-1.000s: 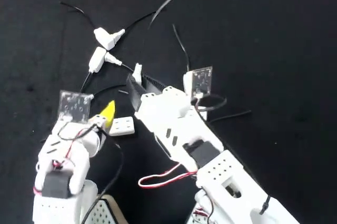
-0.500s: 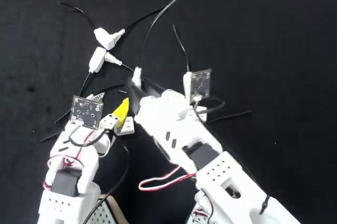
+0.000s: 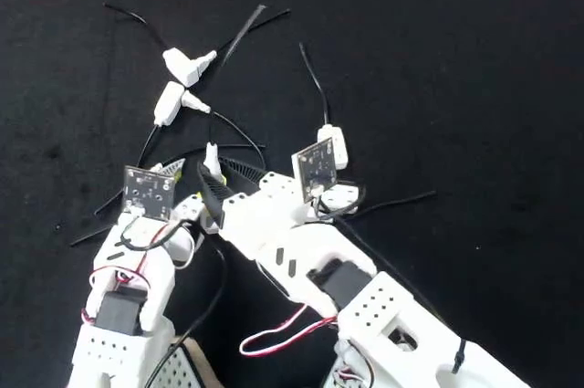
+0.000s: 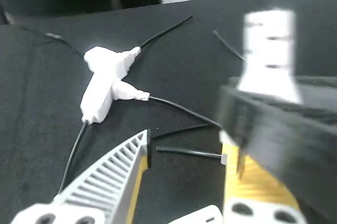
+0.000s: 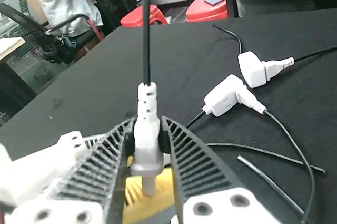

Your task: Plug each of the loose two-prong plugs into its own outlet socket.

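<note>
On the black table [image 3: 474, 87], red stools [image 5: 145, 17] behind, right pincer [image 5: 146, 126] clamps an upright plug [image 5: 146, 153], cord up; left pincer [image 4: 184, 145] gapes.

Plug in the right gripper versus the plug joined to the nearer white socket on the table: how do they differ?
The held plug stands upright, clamped in the right gripper; the joined plug lies flat on the table. The held plug's lower end is free; the joined plug sits in its socket. The held plug's cord rises up; the joined plug's trails over the table. Both are white with black cords.
</note>
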Robot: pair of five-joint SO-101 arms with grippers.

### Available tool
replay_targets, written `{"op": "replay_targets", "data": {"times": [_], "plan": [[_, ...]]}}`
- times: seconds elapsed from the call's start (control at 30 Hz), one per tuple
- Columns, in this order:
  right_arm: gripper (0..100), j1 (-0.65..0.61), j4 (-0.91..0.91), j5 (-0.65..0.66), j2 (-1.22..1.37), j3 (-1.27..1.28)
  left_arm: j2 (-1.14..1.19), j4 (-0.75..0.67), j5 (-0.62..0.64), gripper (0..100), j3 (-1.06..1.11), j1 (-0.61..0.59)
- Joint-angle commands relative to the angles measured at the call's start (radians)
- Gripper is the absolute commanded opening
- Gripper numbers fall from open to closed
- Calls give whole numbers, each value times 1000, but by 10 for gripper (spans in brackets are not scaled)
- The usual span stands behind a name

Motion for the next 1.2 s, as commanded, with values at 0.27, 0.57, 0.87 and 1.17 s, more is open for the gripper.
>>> {"op": "replay_targets", "data": {"times": [0.27, 0.57, 0.87, 1.17], "plan": [[12, -31, 259, 38, 5, -91, -11, -75, 55, 227, -15, -94], [12, -28, 493, 38, 12, -202, -9, -68, 52, 228, -4, -151], [12, -26, 575, 32, 13, -240, -6, 2, -61, 227, 27, -182], [12, 8, 595, 32, 41, -252, -8, 161, -224, 224, 27, -418]]}}
